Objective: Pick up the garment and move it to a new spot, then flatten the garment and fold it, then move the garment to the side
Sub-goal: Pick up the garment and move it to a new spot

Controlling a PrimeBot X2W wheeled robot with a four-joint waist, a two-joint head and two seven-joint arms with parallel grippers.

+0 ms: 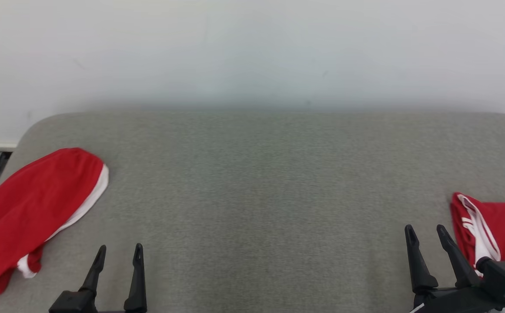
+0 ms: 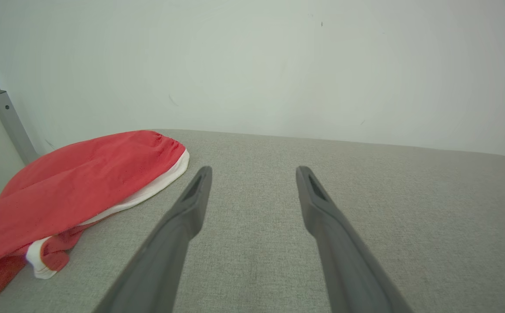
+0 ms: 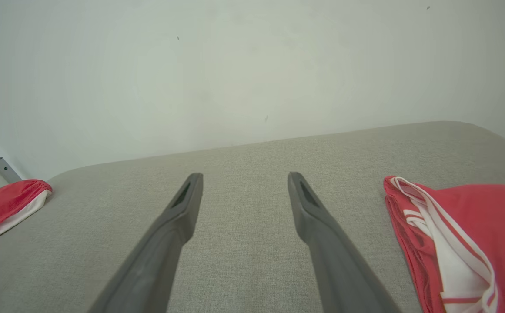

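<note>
Two red garments with white trim lie on the grey padded table (image 1: pixel 261 182). One red garment (image 1: pixel 30 213) (image 2: pixel 74 191) (image 3: pixel 4 208) lies bunched at the left edge. The other red garment (image 1: pixel 491 230) (image 3: pixel 461 243), with white stripes, lies folded at the right edge. My left gripper (image 1: pixel 119 254) (image 2: pixel 252 178) hovers open at the lower left, just right of the left garment, with nothing between its fingers. My right gripper (image 1: pixel 426 232) (image 3: pixel 243 184) stands open at the lower right, close beside the striped garment's left edge, not touching it.
A pale wall (image 1: pixel 252 48) rises right behind the table's far edge. A metal post (image 2: pixel 11 121) stands by the wall at the far left. The table's rounded left corner (image 1: pixel 30 126) drops off to the floor.
</note>
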